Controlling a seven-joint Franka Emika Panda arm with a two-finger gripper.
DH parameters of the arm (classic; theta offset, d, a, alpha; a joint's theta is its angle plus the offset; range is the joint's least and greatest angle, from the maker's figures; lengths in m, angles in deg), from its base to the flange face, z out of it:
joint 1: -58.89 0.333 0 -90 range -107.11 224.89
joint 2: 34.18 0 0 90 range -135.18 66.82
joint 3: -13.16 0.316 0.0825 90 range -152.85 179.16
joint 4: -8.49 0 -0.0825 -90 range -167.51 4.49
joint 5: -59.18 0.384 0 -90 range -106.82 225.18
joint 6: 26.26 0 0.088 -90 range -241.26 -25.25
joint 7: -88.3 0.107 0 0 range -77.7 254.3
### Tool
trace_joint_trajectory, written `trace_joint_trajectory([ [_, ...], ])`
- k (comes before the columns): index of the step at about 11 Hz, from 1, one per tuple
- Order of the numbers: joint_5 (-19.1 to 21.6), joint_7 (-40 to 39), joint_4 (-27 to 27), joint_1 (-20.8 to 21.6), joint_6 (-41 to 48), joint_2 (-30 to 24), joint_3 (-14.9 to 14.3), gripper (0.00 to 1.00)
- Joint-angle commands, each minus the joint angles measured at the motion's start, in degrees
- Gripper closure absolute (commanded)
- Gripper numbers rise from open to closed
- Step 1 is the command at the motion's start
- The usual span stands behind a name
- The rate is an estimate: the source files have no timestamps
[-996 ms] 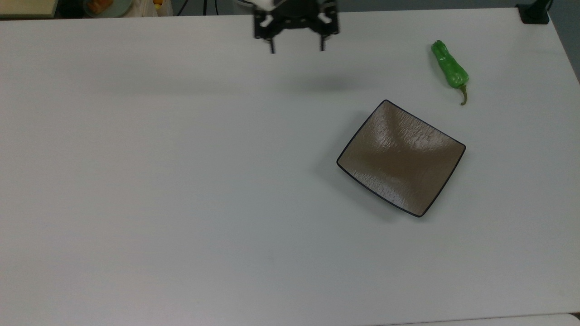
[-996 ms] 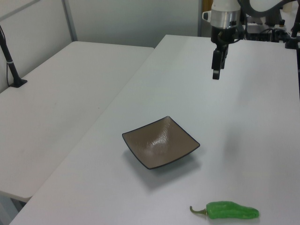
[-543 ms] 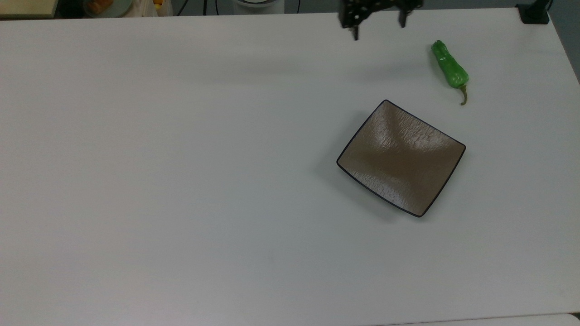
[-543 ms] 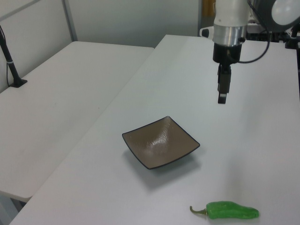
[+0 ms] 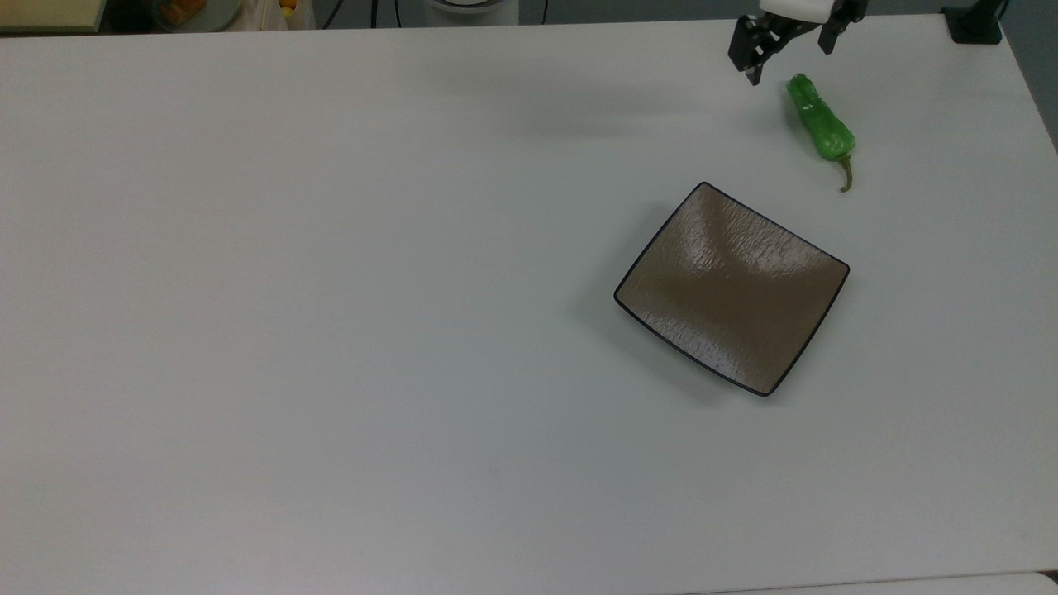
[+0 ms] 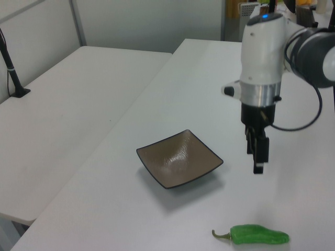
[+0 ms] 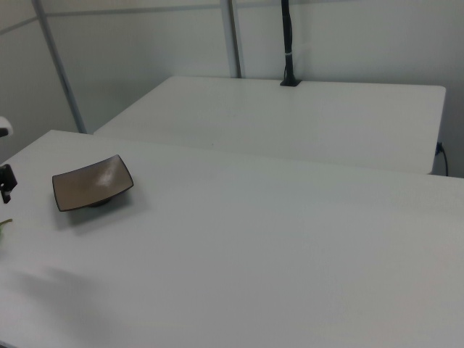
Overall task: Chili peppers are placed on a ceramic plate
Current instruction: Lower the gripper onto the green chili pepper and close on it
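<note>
Where the white desk (image 5: 331,330) carries the items: one ceramic plate (image 5: 732,288), square, glossy brown, dark-rimmed, lying flat toward the top view's right, nothing on it. One robot arm (image 6: 264,68), white and grey, raised above the desk in the left view. One pincer (image 5: 788,51), black, fingers set wide apart and holding nothing, at the top view's upper edge just beside the pepper's blunt end. One chili pepper (image 5: 819,126), glossy green, lying on the desk near the plate's upper right corner but apart from it, stem toward the plate
</note>
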Motion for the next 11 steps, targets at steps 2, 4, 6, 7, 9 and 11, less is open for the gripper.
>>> trace_joint_trajectory([
  [2, -0.28, 0.59, -0.38, 4.45, -2.88, 3.92, -0.38, 0.0],
  [4, -0.28, 0.59, -0.38, 5.25, -4.74, 5.58, -0.3, 0.0],
  [6, -0.37, 2.68, -0.38, 6.74, -8.33, 7.52, -0.3, 0.0],
  [7, -0.54, 3.66, -0.29, 7.7, -9.39, 8.75, -0.3, 0.0],
  [9, -1.59, 5.58, -0.29, 8.5, -12.19, 10.86, -0.3, 0.0],
  [11, -4.13, 8.93, -0.29, 9.38, -14.75, 12.71, -0.3, 0.0],
])
